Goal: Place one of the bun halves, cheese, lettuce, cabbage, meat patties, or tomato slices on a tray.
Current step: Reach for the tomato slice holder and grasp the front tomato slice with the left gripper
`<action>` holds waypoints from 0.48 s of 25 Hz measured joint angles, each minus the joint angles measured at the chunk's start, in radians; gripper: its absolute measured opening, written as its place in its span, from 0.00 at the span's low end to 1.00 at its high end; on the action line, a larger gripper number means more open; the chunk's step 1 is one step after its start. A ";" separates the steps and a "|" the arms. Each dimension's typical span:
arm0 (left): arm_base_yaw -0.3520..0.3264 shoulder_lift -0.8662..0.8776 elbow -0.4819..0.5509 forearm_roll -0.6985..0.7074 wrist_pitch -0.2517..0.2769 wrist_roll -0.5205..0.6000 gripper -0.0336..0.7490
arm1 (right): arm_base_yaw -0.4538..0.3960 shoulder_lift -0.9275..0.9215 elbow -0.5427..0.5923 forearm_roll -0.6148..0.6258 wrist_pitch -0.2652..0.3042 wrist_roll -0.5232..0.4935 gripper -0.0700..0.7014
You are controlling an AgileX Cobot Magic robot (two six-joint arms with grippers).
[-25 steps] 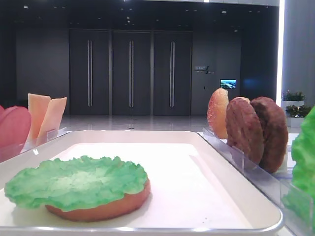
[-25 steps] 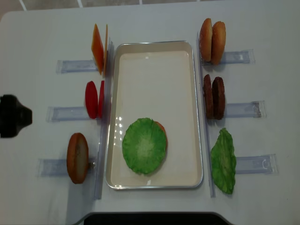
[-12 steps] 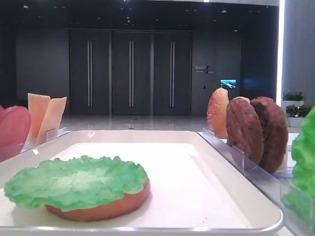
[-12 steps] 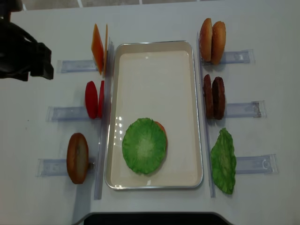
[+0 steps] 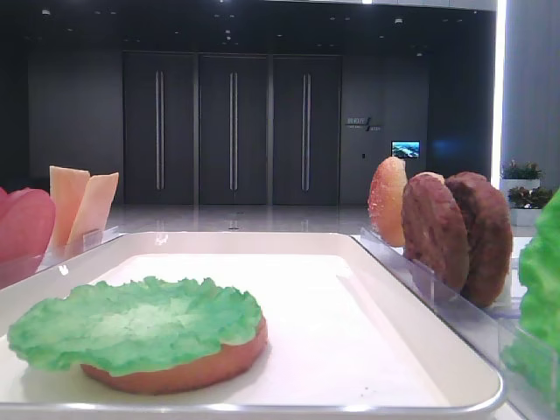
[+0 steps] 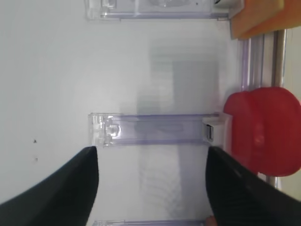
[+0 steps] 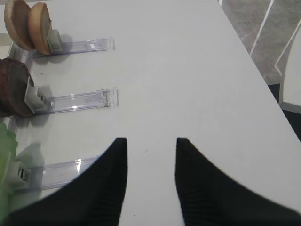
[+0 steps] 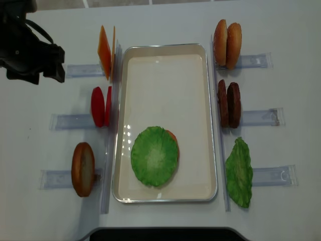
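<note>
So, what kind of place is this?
Probably a demo table in a large dark lobby: model burger parts stand in clear racks around a white tray on a white table, and tall dark doors stand behind.

lettuce (image 8: 154,156) on bun half (image 8: 173,138) in tray (image 8: 165,50), meat patties (image 8: 228,104) right, tomato slices (image 8: 100,106) left
</note>
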 joint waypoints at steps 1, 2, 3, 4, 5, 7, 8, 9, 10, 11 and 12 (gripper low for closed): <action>-0.030 0.000 -0.001 0.012 -0.001 -0.020 0.73 | 0.000 0.000 0.000 0.000 0.000 0.000 0.41; -0.074 0.002 -0.001 0.030 -0.007 -0.044 0.73 | 0.000 0.000 0.000 0.000 0.000 0.000 0.41; -0.122 0.002 -0.001 0.045 -0.016 -0.080 0.73 | 0.000 0.000 0.000 0.000 0.000 0.000 0.41; -0.172 0.002 -0.001 0.055 -0.029 -0.116 0.73 | 0.000 0.000 0.000 0.000 0.000 0.000 0.41; -0.214 0.002 -0.001 0.060 -0.043 -0.151 0.73 | 0.000 0.000 0.000 0.000 0.000 0.000 0.41; -0.312 0.004 -0.001 0.062 -0.066 -0.216 0.73 | 0.000 0.000 0.000 0.000 0.000 0.000 0.41; -0.349 0.007 -0.001 0.068 -0.075 -0.251 0.73 | 0.000 0.000 0.000 0.000 0.000 0.000 0.41; -0.390 0.015 -0.001 0.077 -0.079 -0.279 0.73 | 0.000 0.000 0.000 0.000 0.000 0.000 0.41; -0.426 0.023 -0.002 0.089 -0.082 -0.309 0.73 | 0.000 0.000 0.000 0.000 0.000 0.000 0.41; -0.454 0.035 -0.002 0.102 -0.085 -0.336 0.73 | 0.000 0.000 0.000 0.000 0.000 0.000 0.41; -0.472 0.048 -0.002 0.115 -0.087 -0.358 0.73 | 0.000 0.000 0.000 0.000 0.000 0.000 0.41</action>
